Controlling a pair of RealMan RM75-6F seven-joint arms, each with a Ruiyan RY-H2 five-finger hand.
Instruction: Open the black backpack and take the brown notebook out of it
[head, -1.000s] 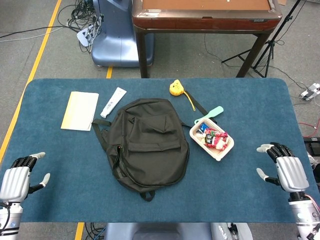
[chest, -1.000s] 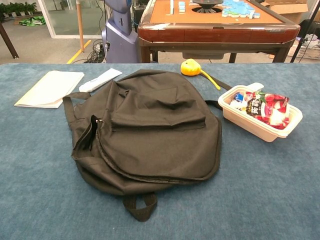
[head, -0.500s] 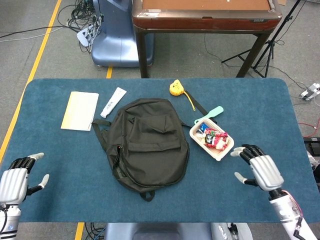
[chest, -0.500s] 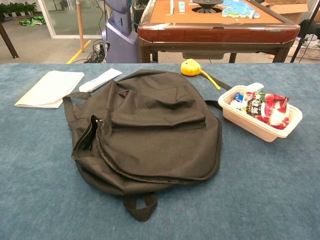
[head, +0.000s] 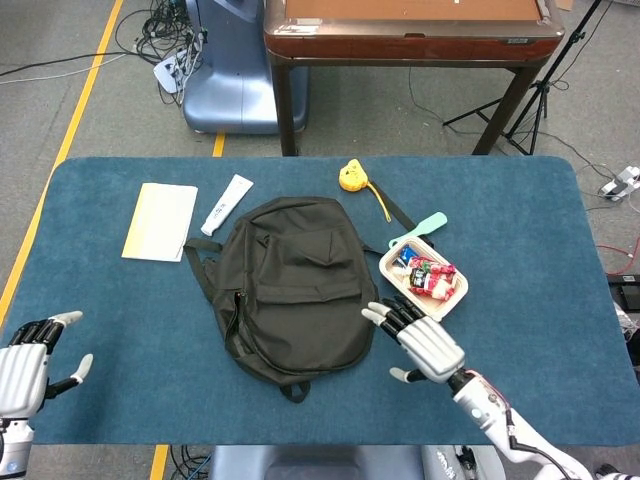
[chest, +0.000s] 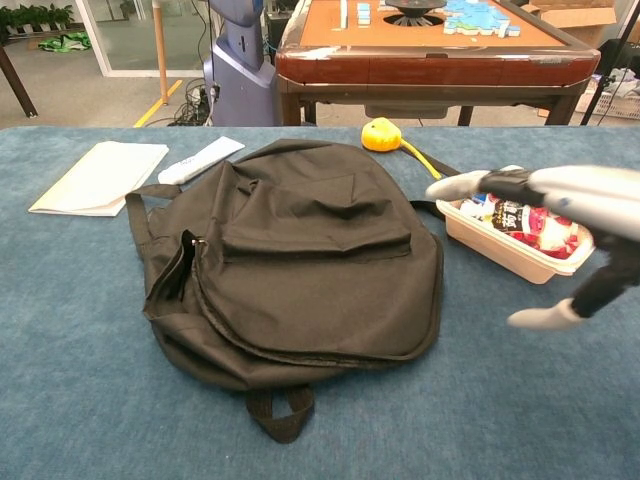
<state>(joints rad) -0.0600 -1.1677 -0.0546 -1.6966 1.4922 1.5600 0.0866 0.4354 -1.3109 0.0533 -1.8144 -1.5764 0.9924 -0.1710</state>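
While the black backpack lies flat near the middle of the blue desk, its side zipper partly open at the left edge, the right hand hovers just right of its lower right edge, below the white tray. Its fingers are spread apart and hold nothing; in the chest view the same hand enters from the right of the frame, fingers stretched toward the bag, above the tray. At the lower left corner of the head view the left hand sits well apart from the bag, its fingers spread and empty. No brown notebook is visible outside the bag. A pale yellow booklet lies in the upper left of the desk, with a white tube just beside it. A yellow tape measure rests above the bag, and the white tray of snack packets sits to the bag's right, a mint-green handle just above it.
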